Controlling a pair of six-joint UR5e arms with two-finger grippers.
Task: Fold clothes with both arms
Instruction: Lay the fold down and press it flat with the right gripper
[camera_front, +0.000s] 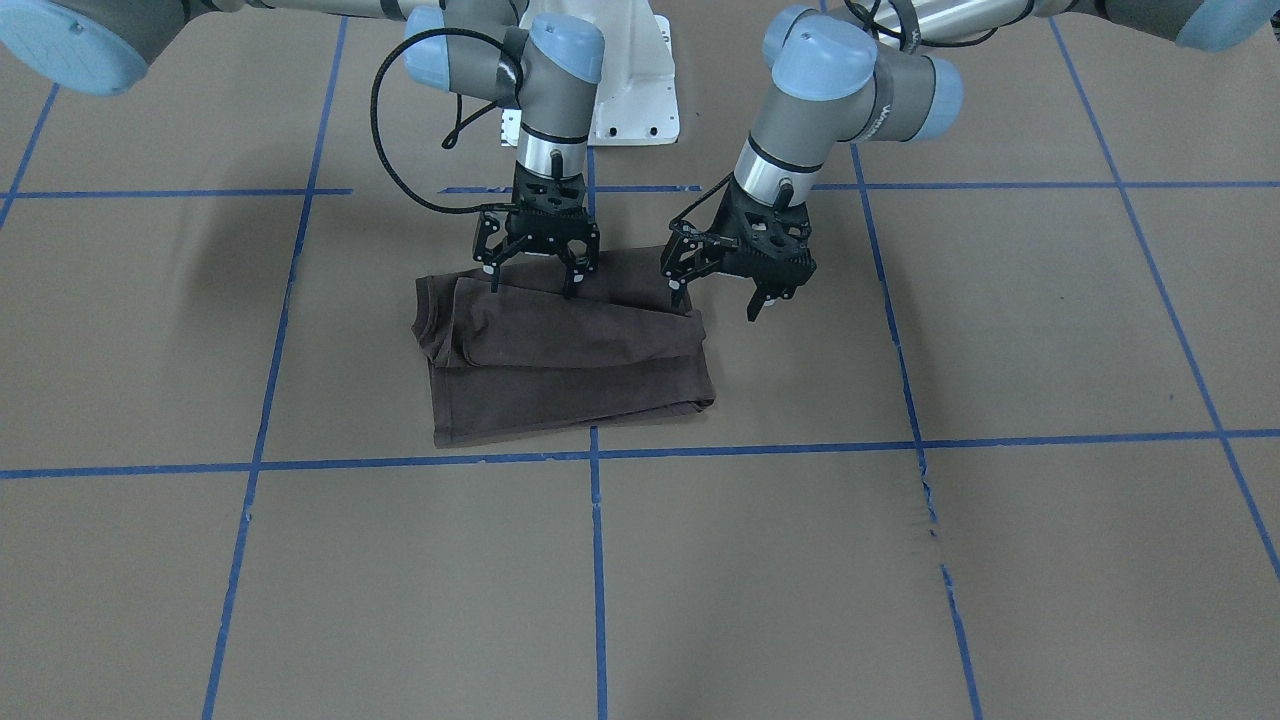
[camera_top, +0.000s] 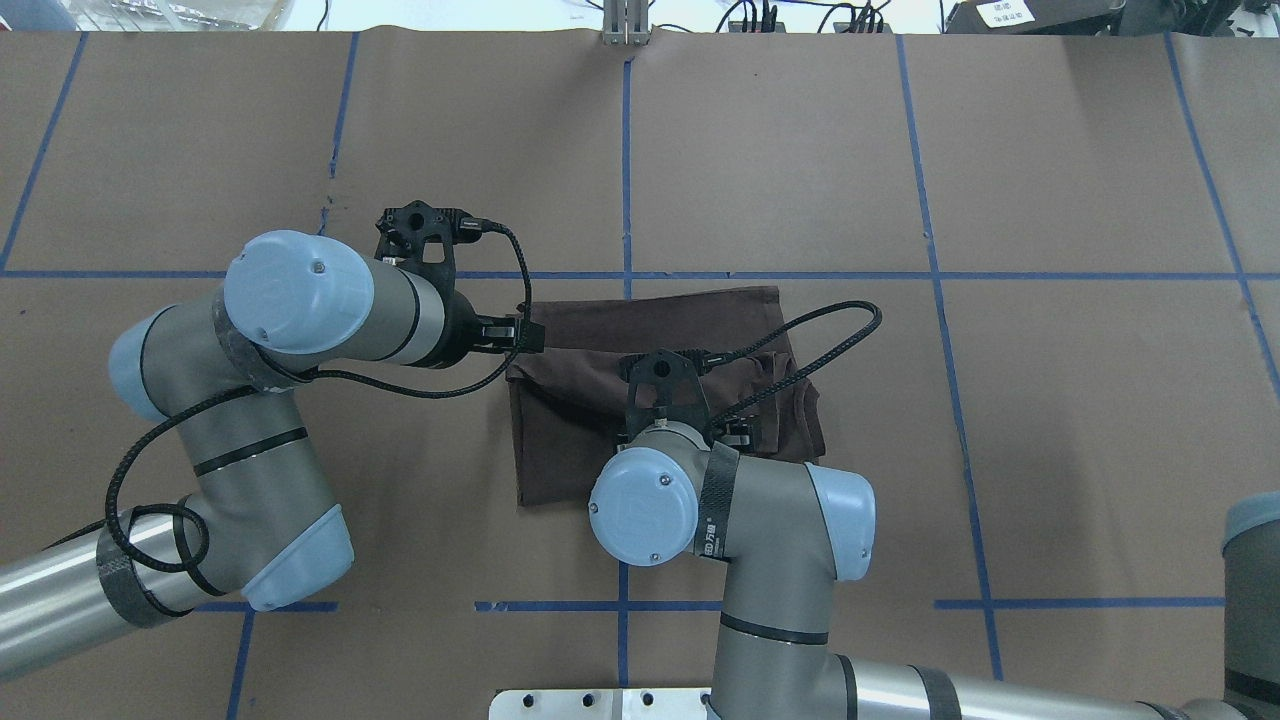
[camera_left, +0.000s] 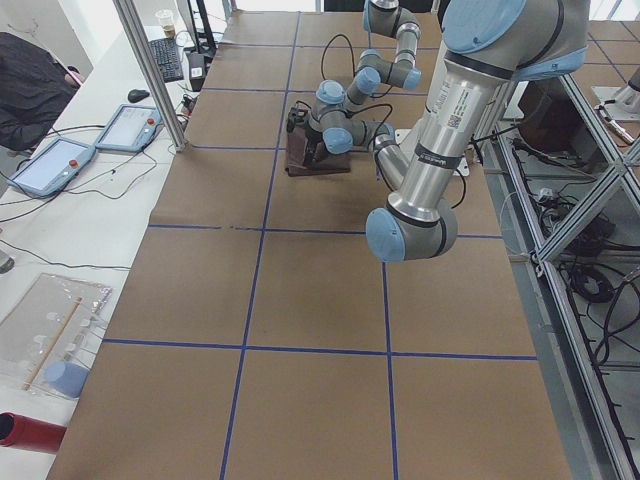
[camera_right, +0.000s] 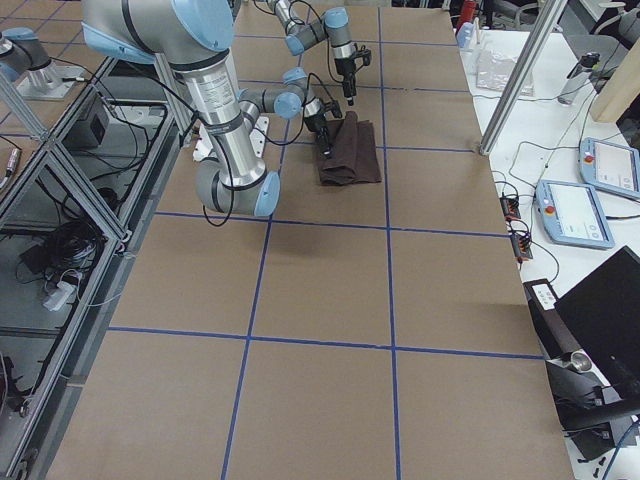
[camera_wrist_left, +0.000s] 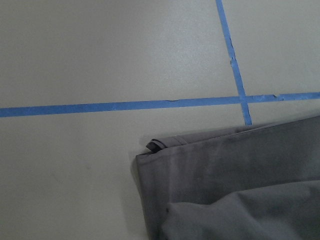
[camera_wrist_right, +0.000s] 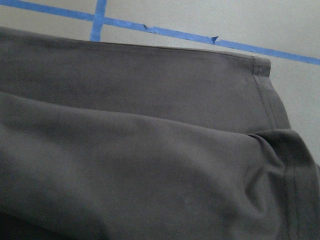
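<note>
The dark brown-grey T-shirt (camera_front: 570, 350) lies folded into a rough rectangle on the brown table, one sleeve hem showing at one end. It also shows in the overhead view (camera_top: 650, 320) and both wrist views (camera_wrist_left: 240, 185) (camera_wrist_right: 150, 150). My right gripper (camera_front: 533, 285) is open, fingertips just over the shirt's edge nearest the robot base. My left gripper (camera_front: 717, 302) is open at the shirt's end, one finger (camera_front: 678, 293) over its corner and the other over bare table. Neither holds cloth. In the overhead view the right gripper is partly hidden under its wrist.
The white bolted pedestal base (camera_front: 635, 90) stands behind the shirt. Blue tape lines (camera_front: 595, 455) grid the brown paper table. Beyond the table's far edge a desk holds tablets (camera_left: 50, 165) and a metal post (camera_left: 150, 70) rises.
</note>
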